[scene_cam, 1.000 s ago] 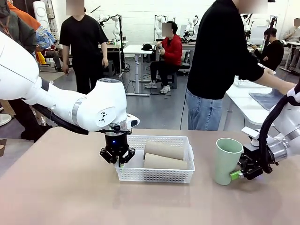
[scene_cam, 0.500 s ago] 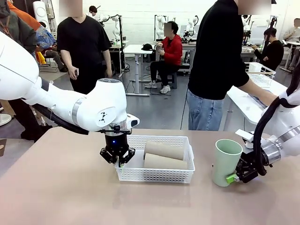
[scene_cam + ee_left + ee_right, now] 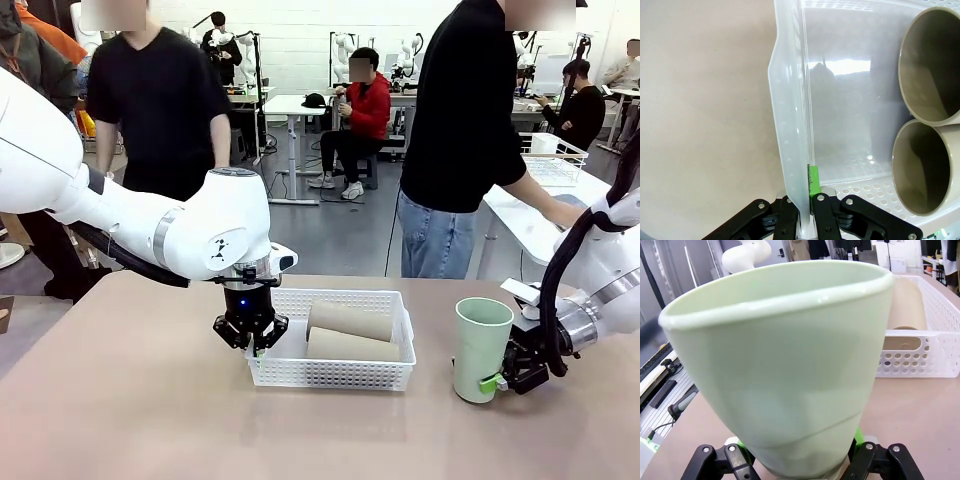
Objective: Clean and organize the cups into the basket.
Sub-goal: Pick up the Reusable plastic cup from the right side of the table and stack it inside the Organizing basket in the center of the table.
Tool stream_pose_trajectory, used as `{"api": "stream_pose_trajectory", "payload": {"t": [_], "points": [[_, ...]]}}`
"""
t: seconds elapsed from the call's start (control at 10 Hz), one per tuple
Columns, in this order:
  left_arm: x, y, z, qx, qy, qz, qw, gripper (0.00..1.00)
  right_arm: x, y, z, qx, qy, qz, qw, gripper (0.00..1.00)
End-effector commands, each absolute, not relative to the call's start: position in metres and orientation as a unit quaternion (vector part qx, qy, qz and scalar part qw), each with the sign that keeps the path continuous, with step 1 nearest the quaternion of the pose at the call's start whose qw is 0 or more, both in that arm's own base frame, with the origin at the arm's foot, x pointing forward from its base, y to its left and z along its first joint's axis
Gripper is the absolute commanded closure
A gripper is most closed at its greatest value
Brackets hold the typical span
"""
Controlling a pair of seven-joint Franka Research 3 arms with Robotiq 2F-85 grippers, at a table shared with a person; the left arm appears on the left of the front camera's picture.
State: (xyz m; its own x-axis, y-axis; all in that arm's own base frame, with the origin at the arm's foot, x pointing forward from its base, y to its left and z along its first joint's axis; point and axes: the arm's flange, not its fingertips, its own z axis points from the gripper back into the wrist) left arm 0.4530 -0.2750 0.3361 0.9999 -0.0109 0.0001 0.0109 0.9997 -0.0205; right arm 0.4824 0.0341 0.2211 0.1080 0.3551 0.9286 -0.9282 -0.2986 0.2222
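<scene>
Beige and matte, the tabletop [image 3: 130, 400] runs toward a busy lab where a person [image 3: 465, 140] stands at the far edge. Two of the three cups look done: both tan cups [image 3: 352, 332] lie on their sides in the white basket [image 3: 330, 372], one beside the other, with their open mouths [image 3: 925, 170] facing the left gripper [image 3: 250, 335]. That gripper's fingers are pinched shut on the basket's thin end wall, one finger outside it and the green-padded one inside, so the basket's smooth translucent floor and perforated lattice spread out ahead of the fingertips. What remains, judging by this, is the mint green cup [image 3: 482, 348]. It stands mouth up outside the basket, well apart from its near end wall, with the right gripper [image 3: 497, 382] clamped on its narrow base. In the right wrist view the cup [image 3: 790, 365] rises from between the fingers [image 3: 732, 455], a smooth matte taper flaring to a rounded lip, and the basket shows beyond it. Whether its base rests on the table or hangs just clear, I cannot tell. It has yet to be carried over and laid beside the tan pair.
</scene>
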Motion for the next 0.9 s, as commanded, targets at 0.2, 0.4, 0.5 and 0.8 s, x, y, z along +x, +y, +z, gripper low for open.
{"api": "stream_pose_trajectory", "payload": {"t": [0.2, 0.4, 0.5, 0.8], "points": [[0.451, -0.272, 0.334, -0.013, -0.001, -0.008, 1.000, 1.00, 0.480, 0.021, 0.235, 0.520, -0.293, 0.597, 0.537, 1.00], [0.451, -0.272, 0.334, -0.013, -0.001, -0.008, 1.000, 1.00, 0.466, 0.006, 0.294, 0.466, -0.343, 0.547, 0.605, 1.00], [0.451, -0.272, 0.334, -0.013, -0.001, -0.008, 1.000, 1.00, 0.457, 0.000, 0.332, 0.448, -0.354, 0.537, 0.620, 1.00], [0.451, -0.272, 0.334, -0.013, -0.001, -0.008, 1.000, 1.00, 0.448, -0.003, 0.418, 0.403, -0.384, 0.479, 0.679, 1.00]]}}
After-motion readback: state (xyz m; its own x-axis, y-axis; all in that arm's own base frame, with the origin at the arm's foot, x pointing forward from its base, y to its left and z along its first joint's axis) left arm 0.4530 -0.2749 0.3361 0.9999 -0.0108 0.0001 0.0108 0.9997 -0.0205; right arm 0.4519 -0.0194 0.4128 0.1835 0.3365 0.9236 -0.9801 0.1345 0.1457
